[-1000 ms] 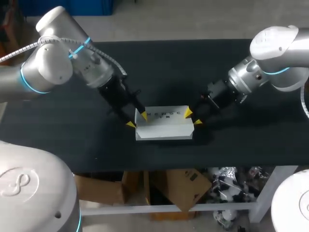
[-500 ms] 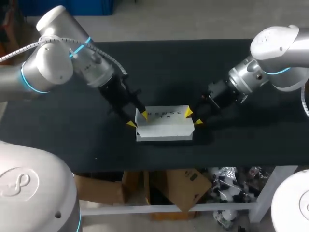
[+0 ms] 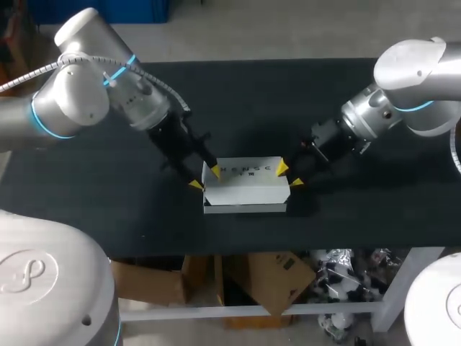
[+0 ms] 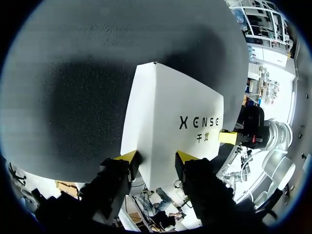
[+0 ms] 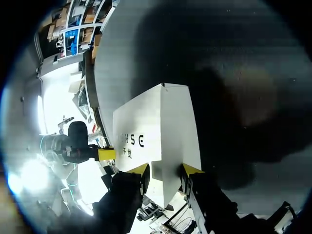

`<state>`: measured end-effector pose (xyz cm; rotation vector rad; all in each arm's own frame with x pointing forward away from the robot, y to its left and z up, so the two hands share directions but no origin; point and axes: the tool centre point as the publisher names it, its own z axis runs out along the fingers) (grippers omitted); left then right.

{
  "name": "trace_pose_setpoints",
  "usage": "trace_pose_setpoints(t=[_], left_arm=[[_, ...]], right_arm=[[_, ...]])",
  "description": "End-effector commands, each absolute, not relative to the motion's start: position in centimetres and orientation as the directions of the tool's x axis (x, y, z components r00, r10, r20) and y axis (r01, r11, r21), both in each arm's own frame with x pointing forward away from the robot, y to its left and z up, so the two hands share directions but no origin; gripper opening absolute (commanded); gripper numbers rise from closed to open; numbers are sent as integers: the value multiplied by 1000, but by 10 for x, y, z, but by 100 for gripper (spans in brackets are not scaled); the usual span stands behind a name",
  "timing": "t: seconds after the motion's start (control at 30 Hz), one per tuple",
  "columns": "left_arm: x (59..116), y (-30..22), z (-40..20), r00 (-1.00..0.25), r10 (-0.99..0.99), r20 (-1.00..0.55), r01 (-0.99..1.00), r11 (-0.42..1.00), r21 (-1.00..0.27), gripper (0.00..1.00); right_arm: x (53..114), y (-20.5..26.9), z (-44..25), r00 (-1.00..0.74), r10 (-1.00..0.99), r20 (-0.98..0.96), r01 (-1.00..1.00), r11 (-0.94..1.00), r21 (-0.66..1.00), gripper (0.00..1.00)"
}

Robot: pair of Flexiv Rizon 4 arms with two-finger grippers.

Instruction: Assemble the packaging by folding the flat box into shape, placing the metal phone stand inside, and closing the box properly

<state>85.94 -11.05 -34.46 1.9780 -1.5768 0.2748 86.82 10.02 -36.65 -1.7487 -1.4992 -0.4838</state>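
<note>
The white box (image 3: 245, 184), set mid-table (image 3: 108, 209), is flanked at its ends by the left gripper (image 3: 204, 179) and right gripper (image 3: 288, 175), whose clamping cannot be told, so closing is judged in hand and square tucking of the end flaps is called for next.

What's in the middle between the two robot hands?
The white box. In the head view the left gripper is at one of its ends and the right gripper at the other, with nothing else between them.
</note>
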Motion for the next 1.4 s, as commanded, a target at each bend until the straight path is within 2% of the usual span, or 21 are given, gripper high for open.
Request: trace_pose_setpoints(t=[0.03, 1.4], left_arm=[[859, -112, -343, 278, -820, 500, -941, -128, 313, 49], [857, -112, -337, 279, -829, 484, -940, -133, 314, 49]], right_arm=[[867, 100, -366, 236, 663, 710, 953, -16, -302, 43], [869, 101, -356, 226, 678, 700, 955, -11, -298, 42]])
